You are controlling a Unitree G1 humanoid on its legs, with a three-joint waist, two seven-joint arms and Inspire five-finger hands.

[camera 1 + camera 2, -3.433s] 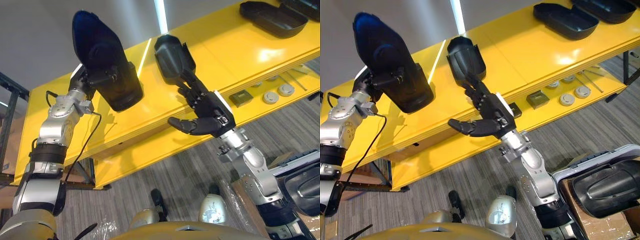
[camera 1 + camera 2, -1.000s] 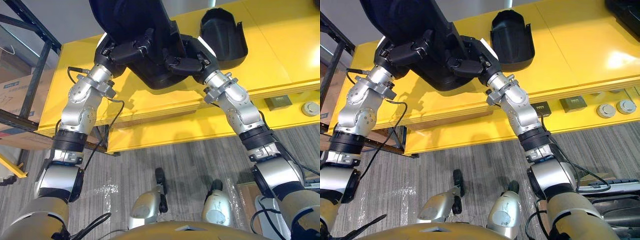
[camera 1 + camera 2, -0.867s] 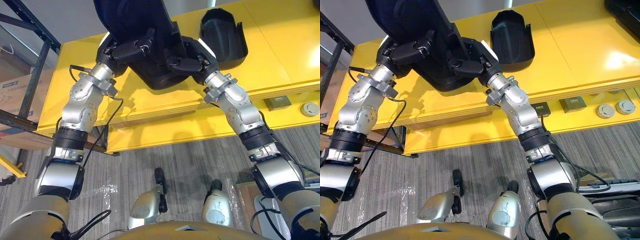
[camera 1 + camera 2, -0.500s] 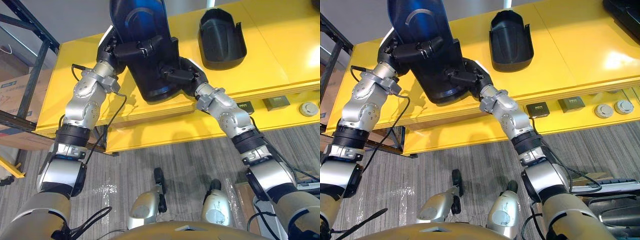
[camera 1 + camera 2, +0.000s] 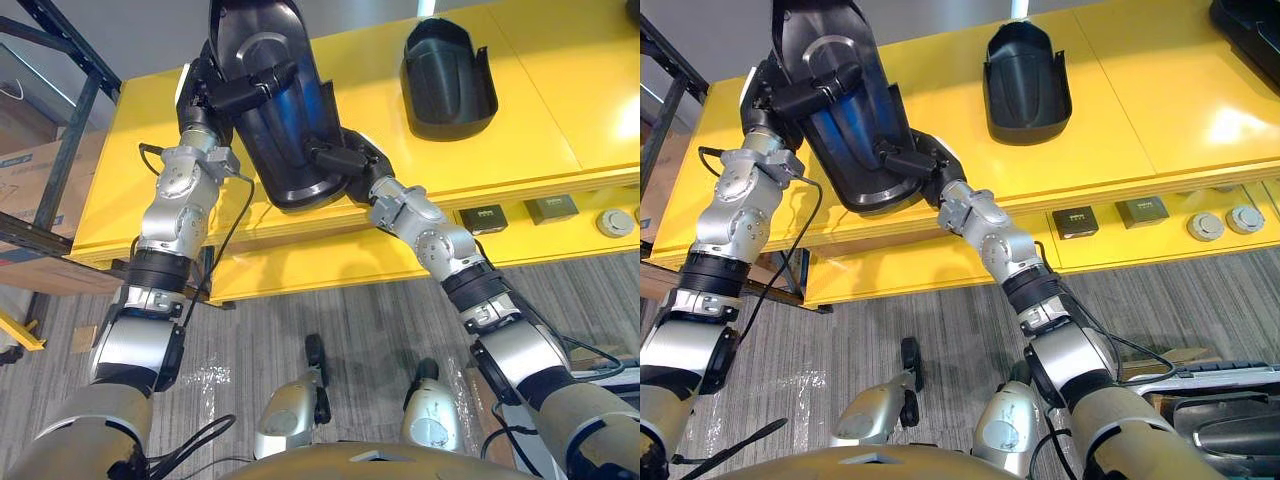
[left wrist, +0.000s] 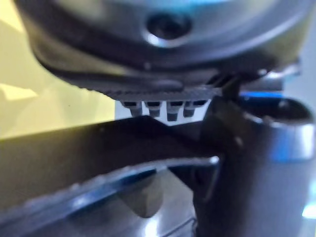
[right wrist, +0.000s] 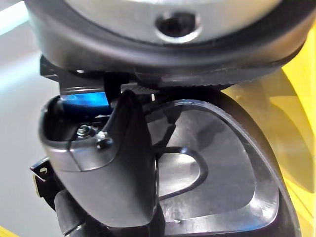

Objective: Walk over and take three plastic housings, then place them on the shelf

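Large black plastic housing (image 5: 270, 130): hollow side toward the head camera, steeply tilted, lower end over the front of the yellow shelf board (image 5: 560, 100). Cannot tell whether it touches the board.

Left hand (image 5: 210, 92): at the upper left rim, fingers (image 5: 255, 82) spread open, reaching over the edge into the hollow.

Right hand (image 5: 350, 160): at the lower right rim, fingers (image 5: 325, 155) hooked over the rim. In the right wrist view the thumb (image 7: 123, 163) lies across the hollow.

Second black plastic housing (image 5: 448, 65): flat on the board, hollow up, well apart to the right.

Small dark square parts (image 5: 486, 217): on the lower board.
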